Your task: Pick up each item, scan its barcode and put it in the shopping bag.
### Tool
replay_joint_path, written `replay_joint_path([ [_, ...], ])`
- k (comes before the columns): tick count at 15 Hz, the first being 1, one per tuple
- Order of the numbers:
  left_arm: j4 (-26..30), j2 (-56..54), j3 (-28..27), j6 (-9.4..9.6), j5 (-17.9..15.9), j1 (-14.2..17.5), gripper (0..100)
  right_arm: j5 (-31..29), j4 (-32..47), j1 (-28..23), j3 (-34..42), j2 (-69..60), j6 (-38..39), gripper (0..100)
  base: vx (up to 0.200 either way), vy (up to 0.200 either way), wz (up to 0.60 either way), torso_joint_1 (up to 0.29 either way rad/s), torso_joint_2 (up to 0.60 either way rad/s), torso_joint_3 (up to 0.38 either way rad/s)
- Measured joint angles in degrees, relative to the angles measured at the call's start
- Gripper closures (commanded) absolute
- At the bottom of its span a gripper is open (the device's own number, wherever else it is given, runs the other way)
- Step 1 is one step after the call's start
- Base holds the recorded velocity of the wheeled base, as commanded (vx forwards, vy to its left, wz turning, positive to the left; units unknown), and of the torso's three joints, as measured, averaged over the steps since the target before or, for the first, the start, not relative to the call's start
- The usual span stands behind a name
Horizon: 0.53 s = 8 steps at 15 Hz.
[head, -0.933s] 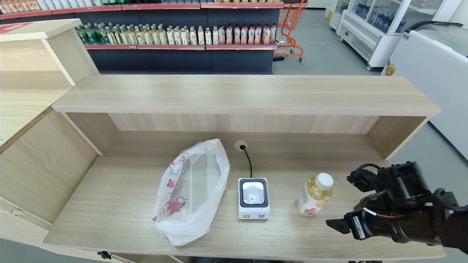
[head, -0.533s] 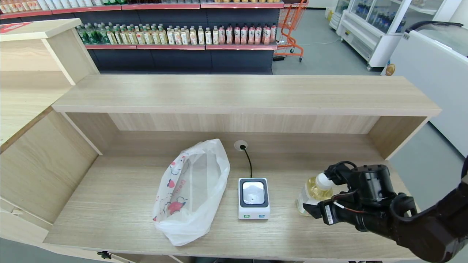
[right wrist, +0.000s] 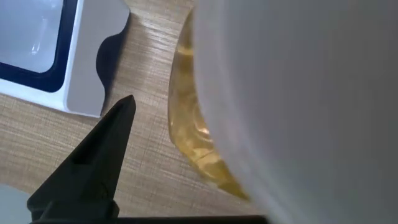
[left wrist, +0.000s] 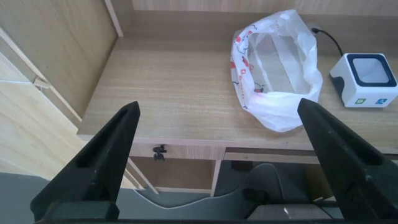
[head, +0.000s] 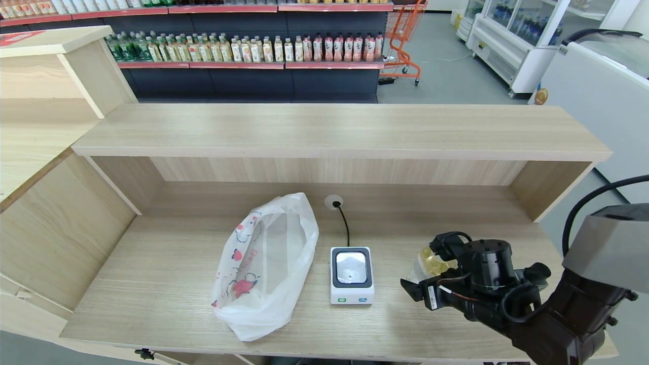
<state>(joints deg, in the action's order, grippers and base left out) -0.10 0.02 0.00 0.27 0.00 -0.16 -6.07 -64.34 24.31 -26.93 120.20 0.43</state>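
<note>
Yellow drink bottle (right wrist: 199, 137) inside the spread-open right gripper (head: 424, 265) – left gripper (left wrist: 219, 107) wide open, empty

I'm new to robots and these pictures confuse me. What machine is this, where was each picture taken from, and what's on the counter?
This is a two-armed robot at a shop checkout. The wide picture comes from a camera on its head, looking down at the counter. On it are an open shopping bag, a barcode scanner and a bottle of yellow liquid. The other two come from cameras on its wrists. The right hand is open around the bottle, not yet gripping it. The left hand is open, holding nothing, off the counter's front left corner.
</note>
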Motion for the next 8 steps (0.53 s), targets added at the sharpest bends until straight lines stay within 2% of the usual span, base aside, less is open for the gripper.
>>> replay_joint_path([
  [8, 0.02, 0.0, 0.0, 0.0, 0.0, 0.0, 0, 0.27, -11.29, 0.55, -1.57, 4.88, -4.94, 0, 0.0, 0.0, 0.0, 0.0, 0.0, 0.0],
])
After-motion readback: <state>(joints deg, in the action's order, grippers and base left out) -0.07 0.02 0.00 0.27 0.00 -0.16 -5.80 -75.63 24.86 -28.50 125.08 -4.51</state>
